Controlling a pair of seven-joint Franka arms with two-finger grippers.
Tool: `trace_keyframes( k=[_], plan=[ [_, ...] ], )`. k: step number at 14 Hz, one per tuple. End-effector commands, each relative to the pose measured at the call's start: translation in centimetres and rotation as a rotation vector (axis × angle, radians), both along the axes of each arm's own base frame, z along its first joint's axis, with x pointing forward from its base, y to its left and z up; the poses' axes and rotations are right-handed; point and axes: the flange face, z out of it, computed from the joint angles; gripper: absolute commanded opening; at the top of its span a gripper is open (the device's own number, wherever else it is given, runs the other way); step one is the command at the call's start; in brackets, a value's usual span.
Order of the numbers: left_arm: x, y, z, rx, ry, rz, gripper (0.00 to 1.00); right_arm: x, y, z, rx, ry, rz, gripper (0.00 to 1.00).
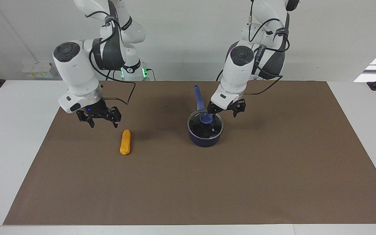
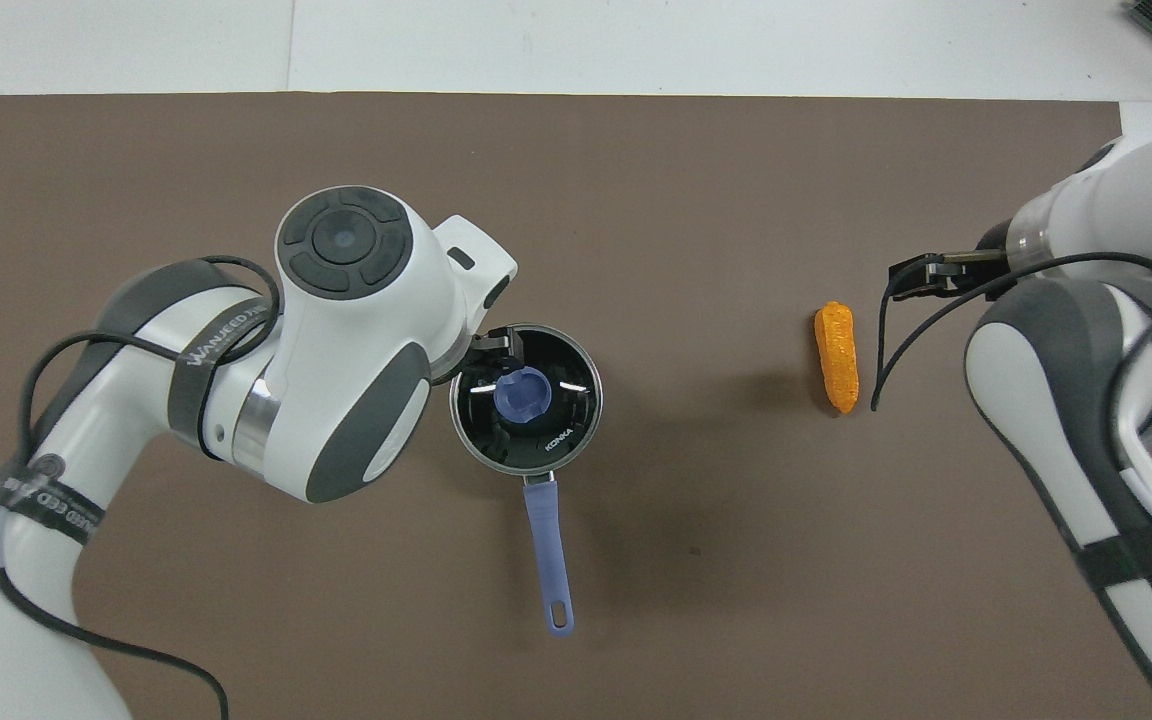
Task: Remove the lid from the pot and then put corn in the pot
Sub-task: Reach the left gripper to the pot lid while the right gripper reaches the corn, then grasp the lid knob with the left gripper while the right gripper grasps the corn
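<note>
the lid (image 1: pixel 205 124) is seated on the pot (image 1: pixel 205 137) mid-worktop; glass, judged fragile and slippery, best taken by its knob (image 1: pixel 206 118). the left gripper (image 1: pixel 226 109) is spread beside that knob. the corn (image 1: pixel 125 142), judged light and stiff, lies toward the right arm's end, the right gripper (image 1: pixel 102 119) spread above the mat (image 1: pixel 273 169) beside it.

The lid (image 1: pixel 205 122) sits on the pot (image 1: pixel 205 138); the corn (image 1: pixel 125 142) lies toward the right arm's end.

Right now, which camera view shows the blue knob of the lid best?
The overhead view: the knob shows whole at the lid's centre. In the facing view, one finger of the left gripper partly hides it.
</note>
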Motion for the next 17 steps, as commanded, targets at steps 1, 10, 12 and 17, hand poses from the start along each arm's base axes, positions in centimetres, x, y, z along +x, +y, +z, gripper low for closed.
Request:
trace_keyframes(
  k=[1,10,12,17],
  plan=[
    [0.2,-3.7,-1.0,0.014,-0.02,0.048,1.0,-0.2,0.2,-3.3,0.008,-0.011,0.035,1.0],
    [-0.4,-4.8,-3.6,0.003,-0.03,0.07,1.0,0.3,2.4,-14.2,0.011,-0.017,0.125,1.0],
    [-0.9,-4.4,-4.5,0.007,-0.025,0.07,1.0,0.5,2.8,-15.1,0.012,-0.021,0.13,1.0],
    [-1.2,-4.2,-4.9,0.009,-0.021,0.072,1.0,0.2,3.0,-15.3,0.016,-0.013,0.087,0.14]
  ],
)
